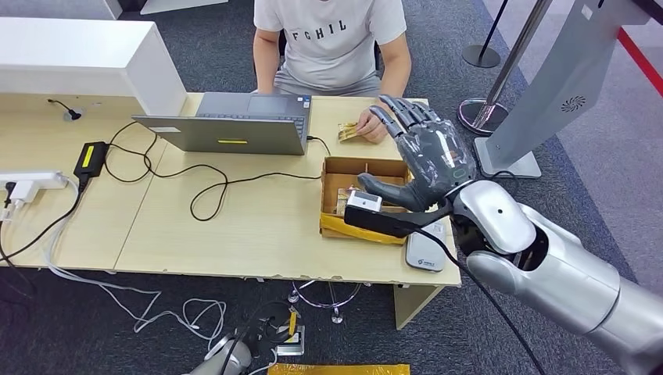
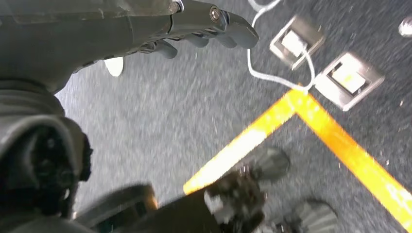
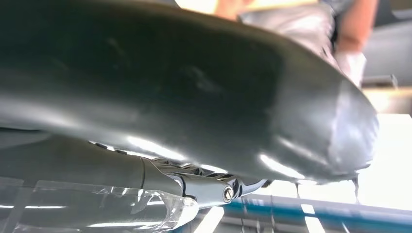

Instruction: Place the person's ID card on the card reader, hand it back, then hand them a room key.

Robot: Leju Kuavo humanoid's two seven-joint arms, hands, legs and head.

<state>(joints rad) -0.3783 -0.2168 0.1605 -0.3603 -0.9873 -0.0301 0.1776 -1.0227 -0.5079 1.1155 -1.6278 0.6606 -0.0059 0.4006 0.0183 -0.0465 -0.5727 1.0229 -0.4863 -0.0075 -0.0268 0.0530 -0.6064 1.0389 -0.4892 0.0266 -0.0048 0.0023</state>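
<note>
Reaching past the cardboard box [image 1: 367, 168], my right hand [image 1: 423, 154] hovers spread wide and holding nothing, fingers just short of the person's hand [image 1: 369, 125], which holds a card [image 1: 349, 131] on the desk beyond the box. I judge the task barely begun: card not yet taken, the reader [image 1: 426, 251] on the box's near side unused, return and key handover outstanding. My left hand [image 2: 160, 29] hangs over the floor, fingers apart, holding nothing.

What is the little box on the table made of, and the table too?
The box looks like plain brown cardboard: dull, with thin folded walls and yellow tape along its front. The table looks like pale wood or a wood-look board, smooth and matte with faint grain; its chipped front edge hints at a coated board, though I cannot be sure.
</note>
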